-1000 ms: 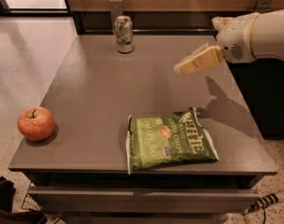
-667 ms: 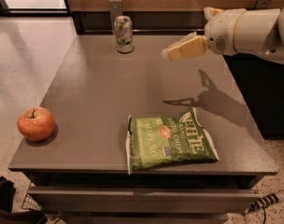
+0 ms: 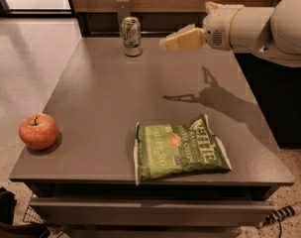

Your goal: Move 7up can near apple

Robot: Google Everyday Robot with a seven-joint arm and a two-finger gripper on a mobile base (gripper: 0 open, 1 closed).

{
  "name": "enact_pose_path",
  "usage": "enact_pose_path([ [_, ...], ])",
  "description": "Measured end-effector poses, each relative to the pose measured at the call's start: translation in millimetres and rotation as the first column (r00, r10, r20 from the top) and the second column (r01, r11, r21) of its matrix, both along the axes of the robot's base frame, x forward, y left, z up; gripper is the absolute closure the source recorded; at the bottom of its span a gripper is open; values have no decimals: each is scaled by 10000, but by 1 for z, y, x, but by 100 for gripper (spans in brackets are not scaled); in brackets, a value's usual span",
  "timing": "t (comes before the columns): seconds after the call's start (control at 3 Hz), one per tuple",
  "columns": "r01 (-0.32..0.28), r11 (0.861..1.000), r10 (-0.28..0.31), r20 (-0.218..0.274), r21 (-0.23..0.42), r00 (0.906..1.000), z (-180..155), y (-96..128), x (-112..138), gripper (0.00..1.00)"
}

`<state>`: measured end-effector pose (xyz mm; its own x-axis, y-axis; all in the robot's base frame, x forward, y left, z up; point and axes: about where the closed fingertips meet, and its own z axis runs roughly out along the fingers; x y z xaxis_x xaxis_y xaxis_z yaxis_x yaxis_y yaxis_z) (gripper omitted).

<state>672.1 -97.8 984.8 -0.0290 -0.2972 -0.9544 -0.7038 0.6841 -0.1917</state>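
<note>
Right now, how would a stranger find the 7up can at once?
On the grey table, look at the far edge, left of the gripper hovering there. The 7up can stands upright, silver and green, unlike the flat green chip bag near the front.

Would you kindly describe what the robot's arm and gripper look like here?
The gripper, over the far end of the table beside the 7up can, is a pale yellow-cream wedge tapering to a blunt tip. Behind it, the arm is smooth off-white: a short cylindrical wrist, then bulky rounded shells. No cables show on it.
</note>
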Motion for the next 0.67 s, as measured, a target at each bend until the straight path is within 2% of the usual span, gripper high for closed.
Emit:
enact_pose_path([
  [0.67, -451, 9973, 462, -188, 577, 9988, -35, 30, 81, 0],
])
